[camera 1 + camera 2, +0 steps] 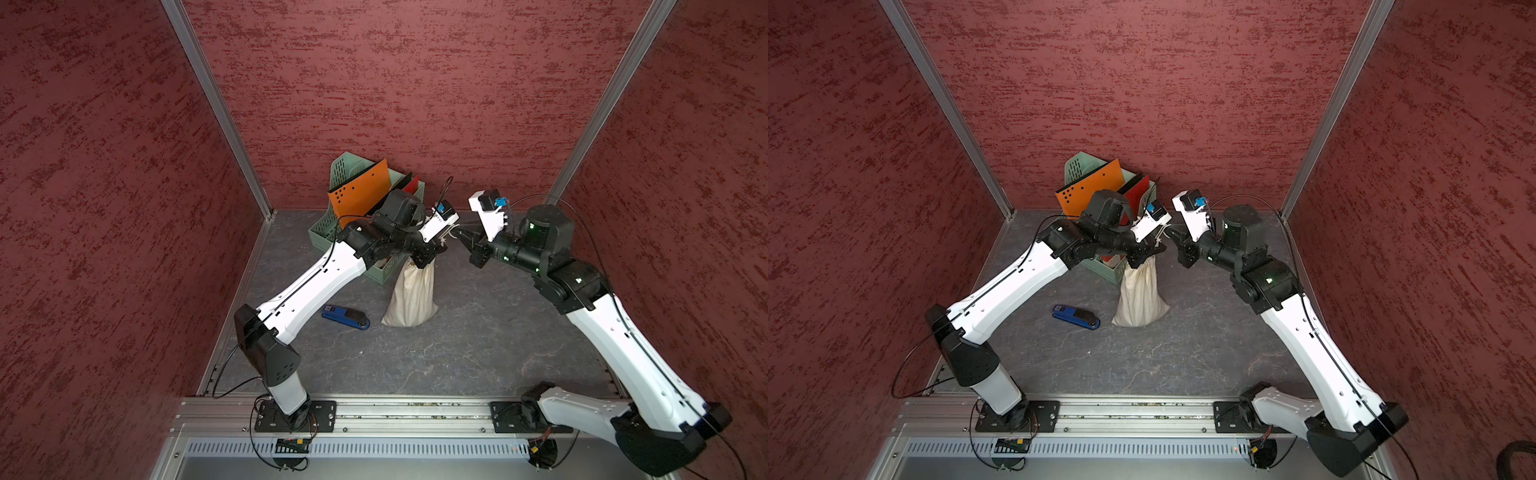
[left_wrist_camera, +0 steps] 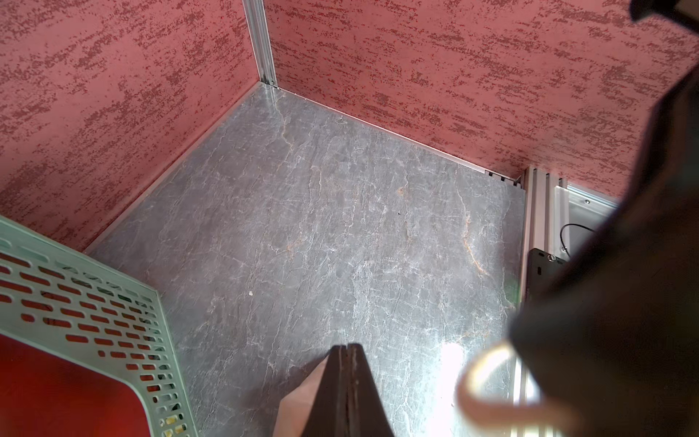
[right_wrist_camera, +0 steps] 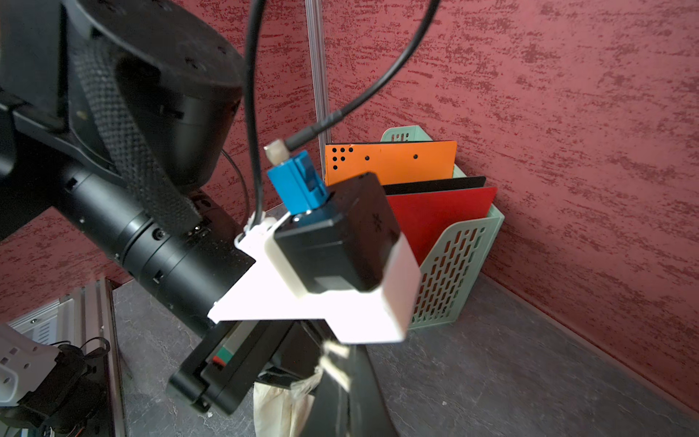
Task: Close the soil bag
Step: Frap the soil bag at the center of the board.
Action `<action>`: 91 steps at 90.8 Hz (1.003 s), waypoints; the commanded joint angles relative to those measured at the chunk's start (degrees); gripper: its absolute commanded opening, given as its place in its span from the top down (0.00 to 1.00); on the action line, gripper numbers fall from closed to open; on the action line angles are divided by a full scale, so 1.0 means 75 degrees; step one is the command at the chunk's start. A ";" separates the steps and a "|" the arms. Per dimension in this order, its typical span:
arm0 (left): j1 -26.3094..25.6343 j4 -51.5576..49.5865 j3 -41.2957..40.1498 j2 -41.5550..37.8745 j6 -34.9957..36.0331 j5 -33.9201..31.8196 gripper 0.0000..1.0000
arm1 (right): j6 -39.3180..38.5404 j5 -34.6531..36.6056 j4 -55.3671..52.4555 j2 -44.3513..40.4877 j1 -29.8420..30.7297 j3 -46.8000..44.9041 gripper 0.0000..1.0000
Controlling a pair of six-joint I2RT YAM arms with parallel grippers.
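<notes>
Tightly closed, left gripper [image 2: 346,353] and right gripper [image 1: 464,237] flank gathered soil bag [image 1: 411,296]; grasp unclear.

Built as a white-shelled, black-jointed left arm [image 1: 307,286] and a matching right arm [image 1: 615,340].
Bolted down on flat black base plates [image 1: 318,419] with silver screws; pierced with small round holes along the white shells; wired with thin black cables [image 3: 248,113]; fitted with a blue plastic plug [image 3: 299,181] on a white camera bracket [image 3: 321,314]; lit by small green lamps [image 1: 533,226]; ended in the black wedge-shaped left gripper [image 2: 346,346].
</notes>
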 commanded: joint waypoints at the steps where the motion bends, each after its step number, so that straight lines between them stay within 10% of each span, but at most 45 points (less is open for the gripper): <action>1: -0.0022 -0.0373 -0.0018 0.0134 0.0077 -0.0247 0.99 | 0.0134 0.0207 0.0604 -0.0241 -0.0054 -0.0015 1.00; 91: -0.0190 -0.2557 0.0568 0.0269 0.0964 -0.2238 0.98 | -0.0400 0.2635 -0.0443 -0.0213 -0.0064 0.1469 1.00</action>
